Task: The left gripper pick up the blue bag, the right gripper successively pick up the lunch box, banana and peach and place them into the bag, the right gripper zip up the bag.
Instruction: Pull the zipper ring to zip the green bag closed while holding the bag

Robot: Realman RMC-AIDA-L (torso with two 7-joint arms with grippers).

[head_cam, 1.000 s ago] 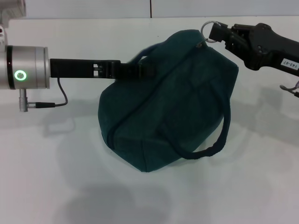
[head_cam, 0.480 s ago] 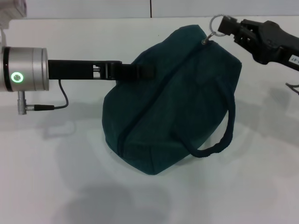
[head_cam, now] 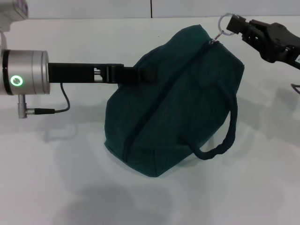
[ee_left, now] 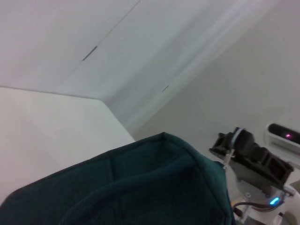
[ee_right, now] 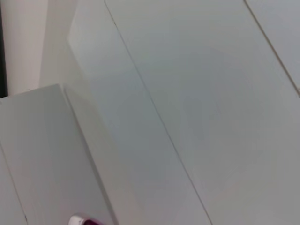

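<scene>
The blue bag point(head_cam: 178, 98) hangs tilted above the white table, its zipper seam running shut along the top. My left gripper point(head_cam: 140, 74) reaches in from the left and is shut on one loop handle. The other handle point(head_cam: 220, 140) hangs loose on the right side. My right gripper point(head_cam: 236, 24) is at the bag's upper right corner, shut on the metal ring pull point(head_cam: 226, 23). The left wrist view shows the bag's top point(ee_left: 140, 187) and the right gripper point(ee_left: 234, 147) beyond it. The lunch box, banana and peach are out of view.
The white table point(head_cam: 56, 178) lies under the bag, with a wall seam behind it. A thin black cable point(head_cam: 47, 110) hangs from the left arm's silver cuff point(head_cam: 26, 72). The right wrist view shows only pale wall panels.
My right gripper has moved to the right with the ring pull. The bag's upper corner followed it and the bag shifted slightly right. The left arm stayed nearly still.
</scene>
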